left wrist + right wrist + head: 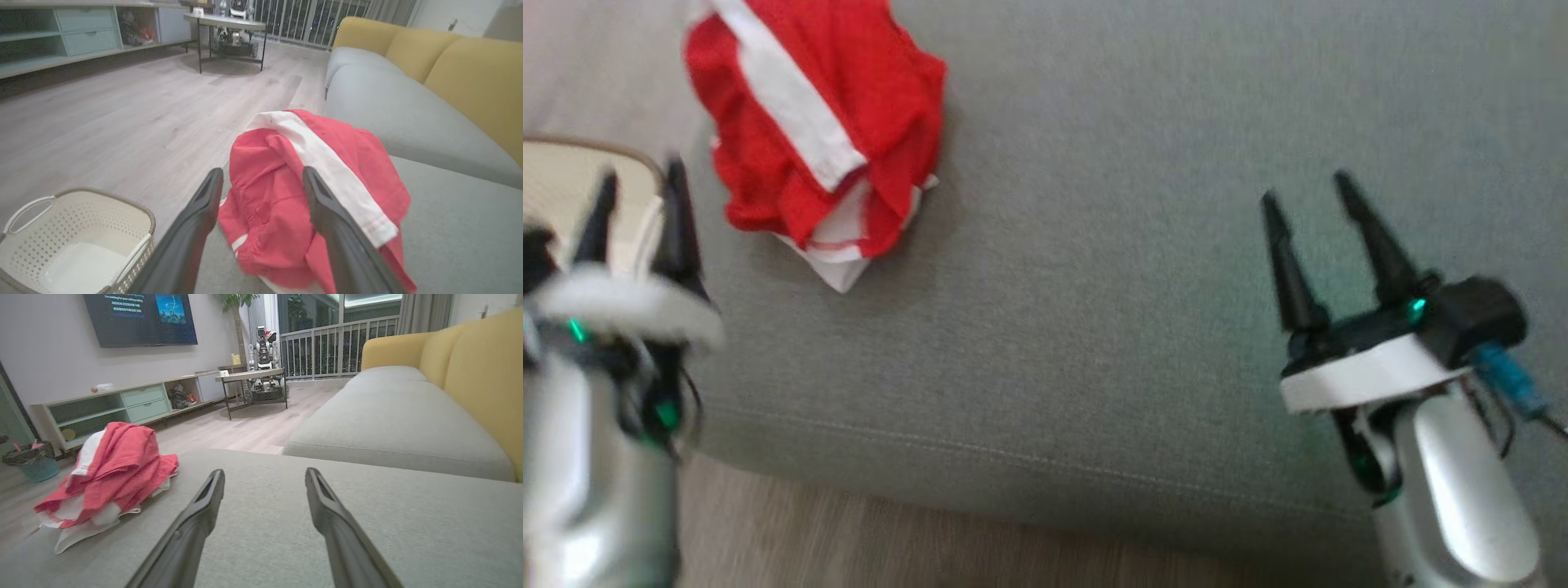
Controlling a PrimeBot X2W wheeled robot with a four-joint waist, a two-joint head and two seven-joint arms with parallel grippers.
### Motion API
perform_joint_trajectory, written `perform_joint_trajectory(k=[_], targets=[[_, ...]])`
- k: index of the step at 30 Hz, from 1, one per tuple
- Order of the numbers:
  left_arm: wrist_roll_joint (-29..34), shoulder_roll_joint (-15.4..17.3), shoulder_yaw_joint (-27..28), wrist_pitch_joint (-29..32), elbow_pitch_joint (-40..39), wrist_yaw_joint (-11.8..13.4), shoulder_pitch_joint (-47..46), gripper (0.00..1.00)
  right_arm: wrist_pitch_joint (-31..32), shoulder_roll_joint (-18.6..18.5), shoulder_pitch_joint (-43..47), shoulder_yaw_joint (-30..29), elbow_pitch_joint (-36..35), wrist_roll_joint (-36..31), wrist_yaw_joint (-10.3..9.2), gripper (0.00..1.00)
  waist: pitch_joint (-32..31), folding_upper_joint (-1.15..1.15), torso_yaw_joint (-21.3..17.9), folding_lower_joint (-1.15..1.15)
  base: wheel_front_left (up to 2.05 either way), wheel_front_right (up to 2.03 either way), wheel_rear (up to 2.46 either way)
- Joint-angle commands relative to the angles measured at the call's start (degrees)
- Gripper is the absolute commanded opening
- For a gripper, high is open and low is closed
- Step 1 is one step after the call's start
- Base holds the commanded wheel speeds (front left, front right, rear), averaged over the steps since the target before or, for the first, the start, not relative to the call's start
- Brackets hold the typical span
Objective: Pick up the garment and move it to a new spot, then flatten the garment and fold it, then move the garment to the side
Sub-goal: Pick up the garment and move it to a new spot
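Soft even indoor light, head view motion-blurred, wrist-view edges curved

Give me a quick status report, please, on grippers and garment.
Left gripper open, empty, facing garment. Right gripper open, empty, over bare sofa seat. Garment crumpled near seat edge. Nothing in the way.

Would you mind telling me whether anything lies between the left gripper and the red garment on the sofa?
Nothing visible does. The left gripper, jaws open, points straight at the crumpled garment on the grey sofa seat. The white basket stands on the floor off to the side, out of that path.
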Motion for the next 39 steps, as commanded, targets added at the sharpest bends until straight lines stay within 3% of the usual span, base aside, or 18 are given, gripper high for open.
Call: perform_joint_trajectory(k=[1,7,11,22,23,24,25,31,39], targets=[[-2.11,3.04,1.67,2.28,0.0,-0.23,-5.48,1.0,-0.37,-0.12,-2.01,1.07,-2.55,-0.32,-0.01,1.0,4.71,0.0,-2.22,0.0,0.0,0.0,0.0],[-5.02,8.71,-1.29,10.28,9.13,-0.47,-18.67,1.0,-0.37,-0.12,-3.27,1.55,-4.07,-1.85,-0.01,1.0,9.07,0.0,-4.02,0.0,0.0,0.0,0.0],[-6.65,10.81,-1.05,13.1,16.03,-0.49,-25.49,1.0,-0.37,-0.12,-4.01,2.29,-4.78,-1.78,-0.01,1.0,10.87,0.0,-5.23,0.0,0.0,0.0,0.0],[-13.57,13.3,-4.07,19.4,26.7,-0.52,-34.72,1.0,-0.37,-0.12,-4.31,3.94,-5.7,-1.35,-0.01,1.0,12.89,0.0,-7.41,0.0,0.0,0.0,0.0],[-13.65,13.72,-4.95,19.8,27.41,-0.52,-35.05,0.82,-0.37,-0.12,-4.35,4.03,-5.69,-1.29,-0.01,1.0,12.94,0.0,-7.56,0.0,0.0,0.0,0.0],[-13.77,14.08,-5.92,20.07,27.93,-0.52,-35.26,0.25,-0.37,-0.12,-4.38,4.08,-5.68,-1.23,-0.01,1.0,12.96,0.0,-7.69,0.0,0.0,0.0,0.0],[-14.03,14.38,-6.56,20.0,28.44,-0.52,-35.46,0.0,-0.37,-0.12,-4.41,4.1,-5.66,-1.14,-0.01,1.0,12.95,0.0,-7.8,0.0,0.0,0.0,0.0],[-15.49,15.32,-8.21,16.55,31.31,-0.52,-36.54,0.0,-0.37,-0.12,-4.42,3.94,-5.31,-0.72,-0.01,1.0,12.16,0.0,-8.01,0.0,0.0,0.0,0.0],[-17.22,14.73,-7.48,2.52,30.72,-0.52,-38.67,0.0,-0.37,-0.12,-4.1,4.21,-4.3,0.48,-0.01,1.0,8.18,0.0,-7.51,0.0,0.0,0.0,0.0]])
